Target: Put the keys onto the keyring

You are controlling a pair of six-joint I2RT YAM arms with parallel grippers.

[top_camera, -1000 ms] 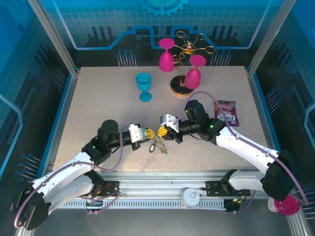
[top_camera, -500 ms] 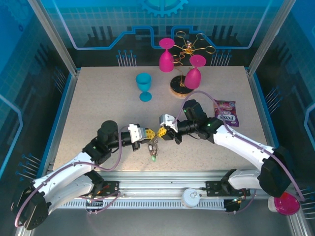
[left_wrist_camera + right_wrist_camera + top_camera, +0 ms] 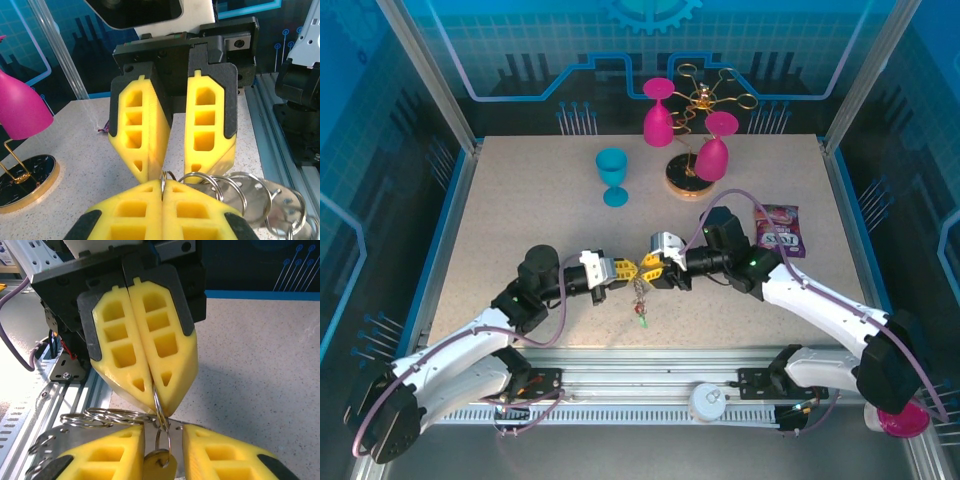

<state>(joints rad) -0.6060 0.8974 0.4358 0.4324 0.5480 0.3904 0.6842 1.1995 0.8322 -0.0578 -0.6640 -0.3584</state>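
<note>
Keyring (image 3: 639,288) at table (image 3: 510,210) centre, pinched in the clamped left gripper (image 3: 632,271), keys (image 3: 641,310) dangling. Right gripper (image 3: 643,270) narrowly parted around a ring. Blue goblet (image 3: 612,175) upright at 12 o'clock; open room toward 9.

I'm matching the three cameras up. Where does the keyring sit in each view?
Top external: the keyring dangles mid-table, just below the left gripper.
Left wrist: keyring at bottom right, silvery loops beside that gripper's own shut tips.
Right wrist: keyring low, left of centre, under the same gripper facing the camera.
Shared landmark: the left gripper, shut on the keyring.
</note>
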